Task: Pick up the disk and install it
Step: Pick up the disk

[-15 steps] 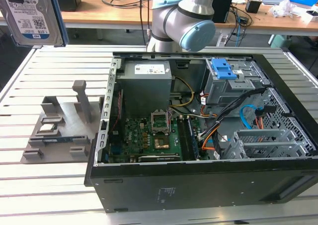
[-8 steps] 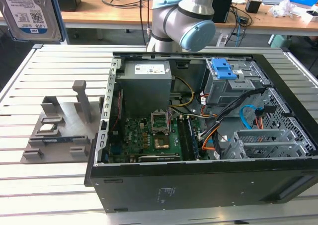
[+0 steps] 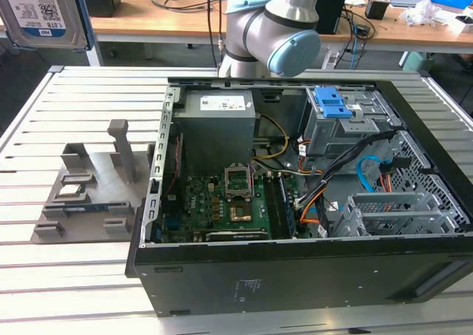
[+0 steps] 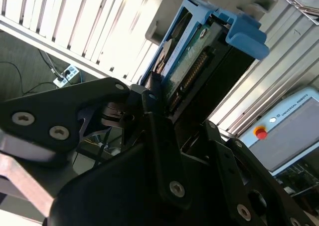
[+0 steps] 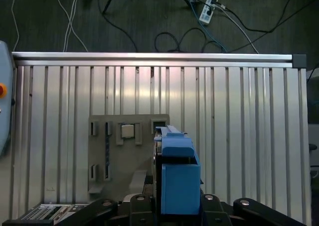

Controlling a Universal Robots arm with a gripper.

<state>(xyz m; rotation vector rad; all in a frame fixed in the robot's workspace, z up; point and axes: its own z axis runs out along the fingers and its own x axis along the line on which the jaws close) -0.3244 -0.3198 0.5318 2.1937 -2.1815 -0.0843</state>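
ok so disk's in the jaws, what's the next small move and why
Probably carry it sideways toward the open case. The gripper is shut on the disk, which hangs above the grey fixture on the slatted table, well clear of it; the drive cage lies to the exterior view's right of the fixture.

1. One disk (image 3: 38, 11), at eleven o'clock in the exterior view.
2. One open computer case (image 3: 295, 276), at four o'clock.
3. One grey fixture (image 3: 85, 202), at nine o'clock.
4. One robot arm (image 3: 273, 32), at twelve o'clock.
5. One slatted table (image 3: 66, 294), at seven o'clock.
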